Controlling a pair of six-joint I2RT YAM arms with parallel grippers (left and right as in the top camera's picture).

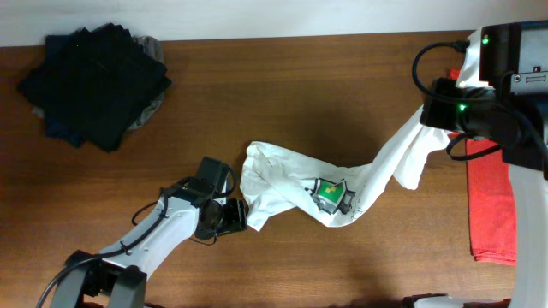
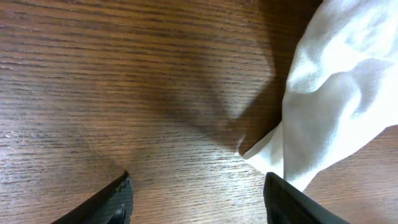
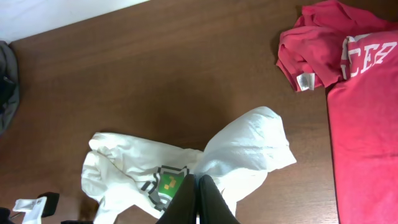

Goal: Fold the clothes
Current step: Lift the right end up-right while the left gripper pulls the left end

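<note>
The white T-shirt [image 1: 282, 184] lies crumpled mid-table, its green-and-red badge [image 1: 331, 195] facing up. One end is pulled up and to the right in a long strip. My right gripper [image 1: 435, 115] is shut on that raised end. In the right wrist view its fingers [image 3: 199, 200] are pressed together on cloth above the shirt [image 3: 249, 149] and badge [image 3: 169, 183]. My left gripper [image 1: 229, 216] is open and empty at the shirt's left edge. In the left wrist view its jaws [image 2: 199, 205] span bare wood, and the shirt's edge [image 2: 336, 93] reaches the right finger.
A red T-shirt with white lettering [image 1: 492, 205] lies at the right edge, also seen in the right wrist view [image 3: 360, 93]. A pile of black and dark garments [image 1: 94, 81] sits at the back left. The wooden table [image 1: 282, 94] shows between them.
</note>
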